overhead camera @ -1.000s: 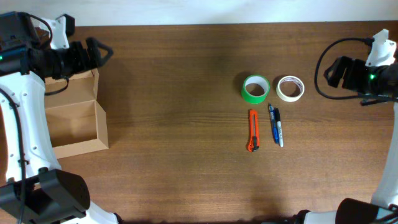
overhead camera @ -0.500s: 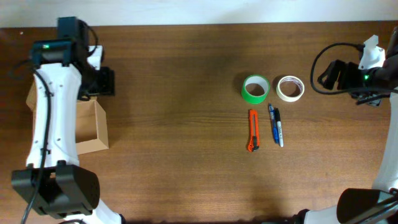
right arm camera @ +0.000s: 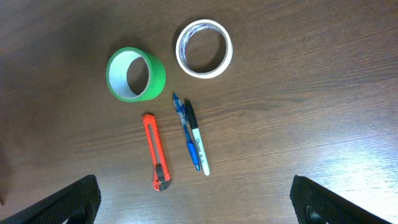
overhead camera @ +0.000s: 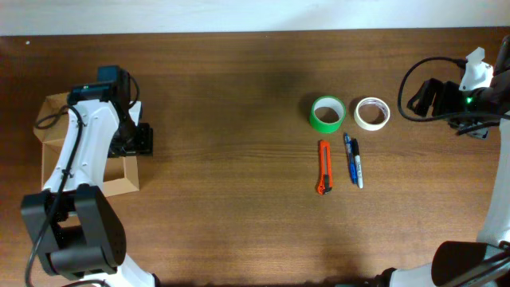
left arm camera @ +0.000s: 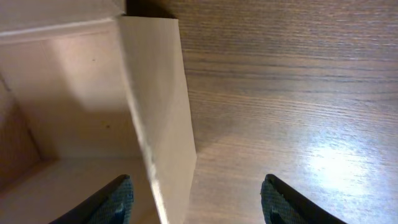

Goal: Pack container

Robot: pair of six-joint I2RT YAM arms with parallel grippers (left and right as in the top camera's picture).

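The tan cardboard container [overhead camera: 118,186] sits open at the table's left edge, mostly under my left arm. My left gripper [overhead camera: 132,140] is open over its right wall. In the left wrist view the jaws [left arm camera: 199,202] straddle that wall [left arm camera: 158,106], one finger over the box's inside, the other over the table. My right gripper [overhead camera: 422,94] is open and empty at the far right, held high. Its wrist view shows the jaws [right arm camera: 199,205] wide apart above a green tape roll [right arm camera: 135,74], a white tape roll [right arm camera: 204,48], an orange cutter [right arm camera: 157,152], a blue pen [right arm camera: 185,134] and a marker [right arm camera: 196,140].
In the overhead view the green roll [overhead camera: 327,114], white roll [overhead camera: 371,113], orange cutter [overhead camera: 323,167], blue pen [overhead camera: 349,158] and marker [overhead camera: 357,163] lie grouped right of centre. Bare wood tabletop [overhead camera: 231,135] spans between them and the box.
My left arm has swung from the back left and come down over the box's right wall. My right arm has shifted slightly. The items on the table have not moved.
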